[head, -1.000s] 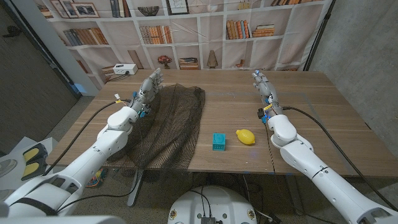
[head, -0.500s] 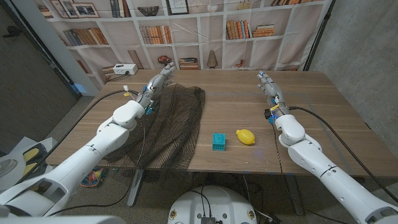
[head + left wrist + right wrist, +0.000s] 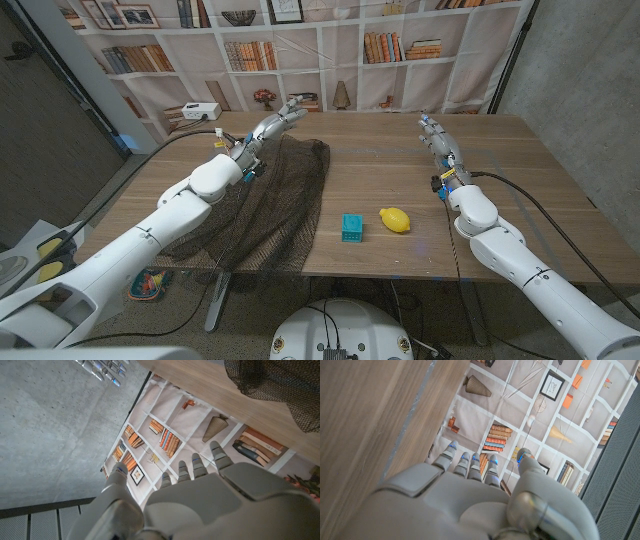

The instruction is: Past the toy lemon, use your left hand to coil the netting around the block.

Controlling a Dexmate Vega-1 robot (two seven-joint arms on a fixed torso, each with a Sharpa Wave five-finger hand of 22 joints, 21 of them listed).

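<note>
Over worktop (image 3: 400, 160) far-left | left robot hand (image 3: 272, 124) released, fingers spread above netting (image 3: 270, 200) far edge | right robot hand (image 3: 436, 140) released, idle | block (image 3: 351, 227) beside toy lemon (image 3: 395, 220), netting apart | step: reach, nothing gripped | next: lower, pinch netting, drag to block

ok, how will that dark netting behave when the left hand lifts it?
Likely floppy: the dark mesh netting lies draped, sagging over the wooden table edge. Probably light, see-through weave. It may snag on fingers of the left hand.
</note>
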